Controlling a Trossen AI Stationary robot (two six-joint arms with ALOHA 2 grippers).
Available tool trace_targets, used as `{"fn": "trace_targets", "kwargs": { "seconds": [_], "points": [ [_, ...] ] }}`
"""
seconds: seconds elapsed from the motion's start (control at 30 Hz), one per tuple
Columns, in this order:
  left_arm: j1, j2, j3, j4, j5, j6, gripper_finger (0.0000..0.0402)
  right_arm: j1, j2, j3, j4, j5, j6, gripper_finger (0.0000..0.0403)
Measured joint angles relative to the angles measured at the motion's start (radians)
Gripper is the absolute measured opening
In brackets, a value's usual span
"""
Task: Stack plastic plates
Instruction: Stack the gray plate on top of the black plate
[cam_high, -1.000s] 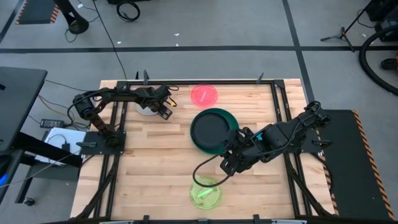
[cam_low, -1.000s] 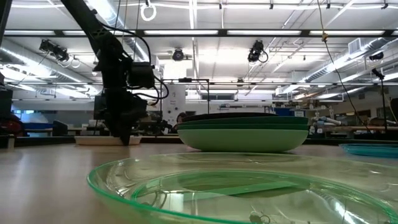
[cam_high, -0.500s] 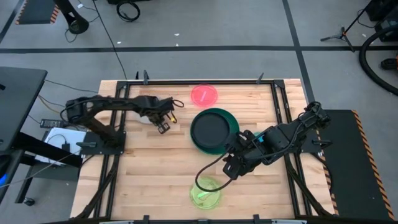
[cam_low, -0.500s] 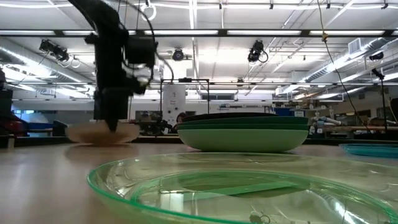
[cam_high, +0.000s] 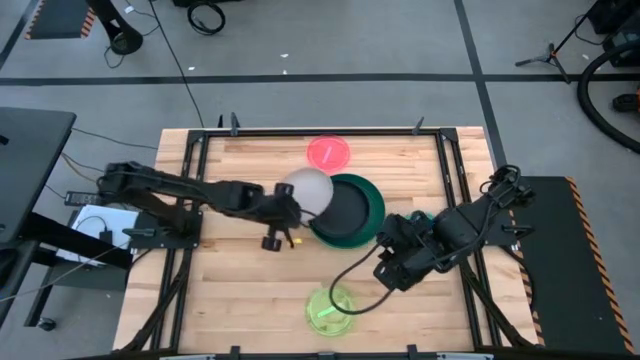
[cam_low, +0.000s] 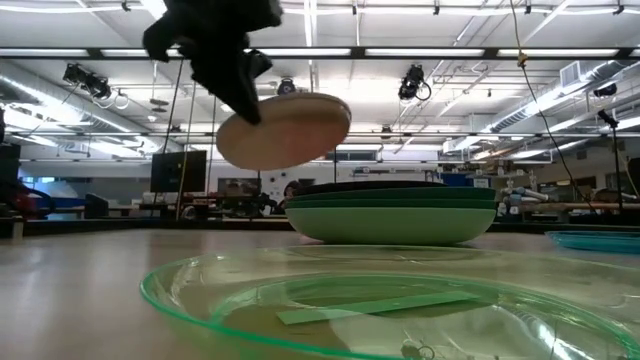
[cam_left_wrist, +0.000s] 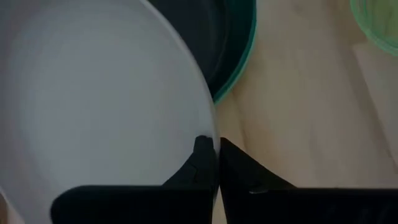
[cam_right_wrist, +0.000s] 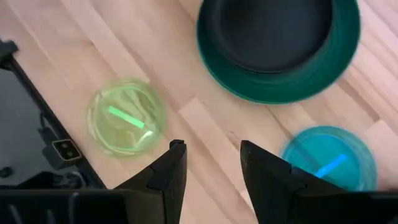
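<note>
My left gripper (cam_high: 283, 208) is shut on a light grey plate (cam_high: 307, 187), which it holds in the air beside the stack. The stack is a black plate (cam_high: 338, 206) lying in a large dark green plate (cam_high: 375, 205) at mid-table. In the low view the grey plate (cam_low: 285, 130) hangs tilted above the stack's left side (cam_low: 390, 215). A pink plate (cam_high: 329, 152) lies at the far edge. A yellow-green plate (cam_high: 331, 310) lies near the front. My right gripper (cam_right_wrist: 211, 155) hovers open over bare wood, between the yellow-green plate (cam_right_wrist: 126, 116) and a cyan plate (cam_right_wrist: 329, 162). My left gripper pinches the grey plate's rim (cam_left_wrist: 210, 138) between its two fingers (cam_left_wrist: 200, 163), one on each face. It comes from the table's left, slanting down. The plate is lifted clear and tilted, and its far part reaches over the green plate's left rim.
The right arm (cam_high: 460, 225) lies across the table's right side and partly covers the cyan plate (cam_high: 415, 217). Bare wood lies on the table's left half and between the stack and the yellow-green plate. A black frame runs along the table's edges.
My left gripper has taken hold of the grey plate at the far left. It has lifted the plate clear and carried it toward the table's right, up to the stack, where it now hangs tilted. My right gripper has drifted a little toward the right edge.
</note>
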Motion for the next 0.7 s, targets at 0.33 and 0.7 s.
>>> {"fn": "trace_targets", "kwargs": {
  "seconds": [0.33, 0.7],
  "points": [
    [-0.027, 0.328, 0.31, -0.027, 0.0, 0.037, 0.0012, 0.051, -0.018, -0.034, 0.009, 0.013, 0.051, 0.0154],
    [-0.012, 0.47, 0.36, 0.038, 0.018, 0.081, 0.0012, 0.134, -0.017, -0.141, 0.01, -0.069, 0.199, 0.0155]
  ]
}}
